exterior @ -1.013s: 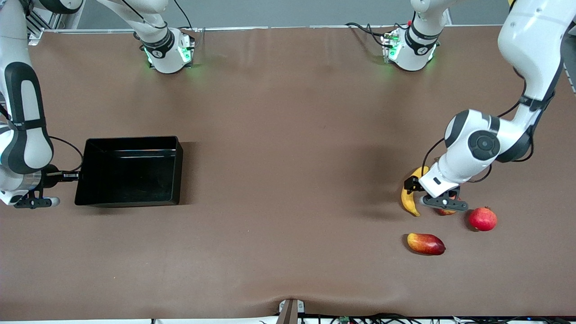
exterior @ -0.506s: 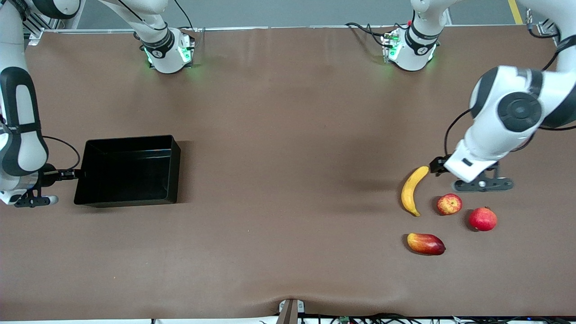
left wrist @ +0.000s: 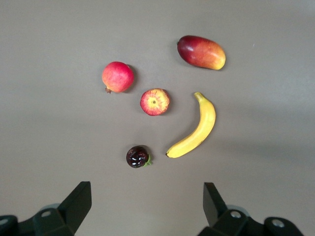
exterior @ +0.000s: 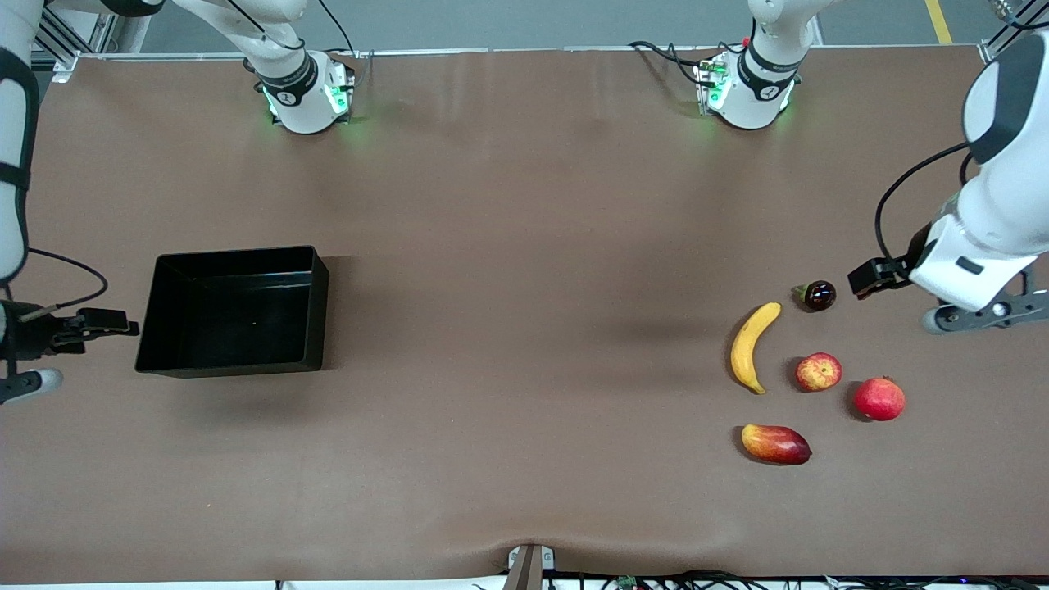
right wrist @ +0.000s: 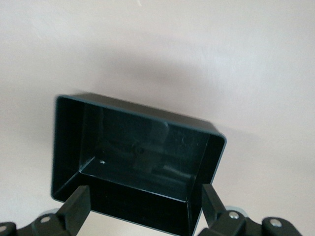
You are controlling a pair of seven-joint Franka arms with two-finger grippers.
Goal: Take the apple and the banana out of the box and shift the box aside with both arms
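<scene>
Both grippers are held spread and empty: the right gripper just beside the box at the right arm's end, the left gripper raised above the table near the banana and apple lying side by side.

The front camera looked down on my surface from high up. My left wrist camera faced the banana, shared with it; my right faced the box.

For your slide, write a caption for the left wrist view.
Open left pincer above banana, apple, mango.
</scene>
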